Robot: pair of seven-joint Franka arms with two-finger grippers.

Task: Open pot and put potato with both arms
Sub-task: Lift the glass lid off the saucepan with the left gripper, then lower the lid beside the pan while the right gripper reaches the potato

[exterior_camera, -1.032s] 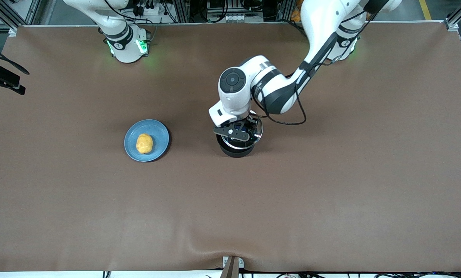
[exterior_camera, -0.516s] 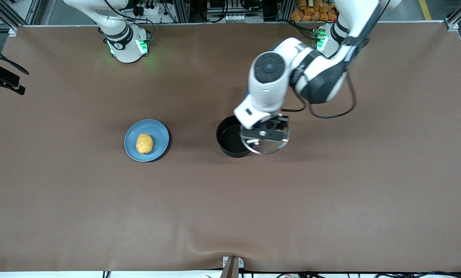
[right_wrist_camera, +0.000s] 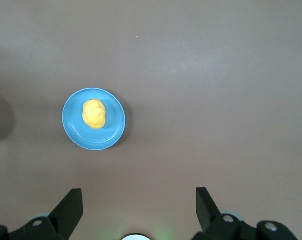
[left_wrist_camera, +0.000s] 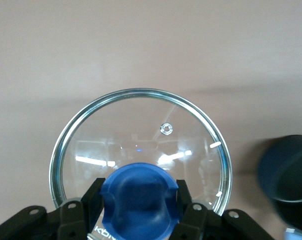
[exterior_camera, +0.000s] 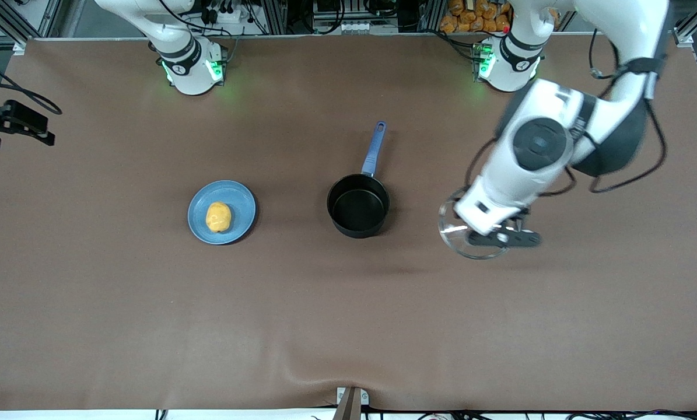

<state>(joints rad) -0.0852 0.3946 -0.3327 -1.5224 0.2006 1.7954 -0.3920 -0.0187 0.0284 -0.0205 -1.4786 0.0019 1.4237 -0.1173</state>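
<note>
The black pot (exterior_camera: 358,205) stands open at mid-table, its blue handle (exterior_camera: 374,149) pointing toward the robots' bases. My left gripper (exterior_camera: 501,237) is shut on the blue knob (left_wrist_camera: 139,192) of the glass lid (exterior_camera: 460,238). It holds the lid above the bare table, beside the pot toward the left arm's end. The pot shows at the edge of the left wrist view (left_wrist_camera: 288,180). The yellow potato (exterior_camera: 218,216) lies on a blue plate (exterior_camera: 240,198) toward the right arm's end. My right gripper (right_wrist_camera: 138,200) is open and empty, high above the table, with the potato (right_wrist_camera: 94,113) in its view.
The brown mat (exterior_camera: 348,321) covers the whole table. The black clamp-like object with a cable (exterior_camera: 13,119) is my right gripper, held high above the table at the right arm's end. Both arm bases (exterior_camera: 191,67) stand along the edge farthest from the front camera.
My left gripper has lifted the lid off the pot and carried it toward the left arm's end. The pot and its handle are now uncovered. The potato and plate have not moved.
</note>
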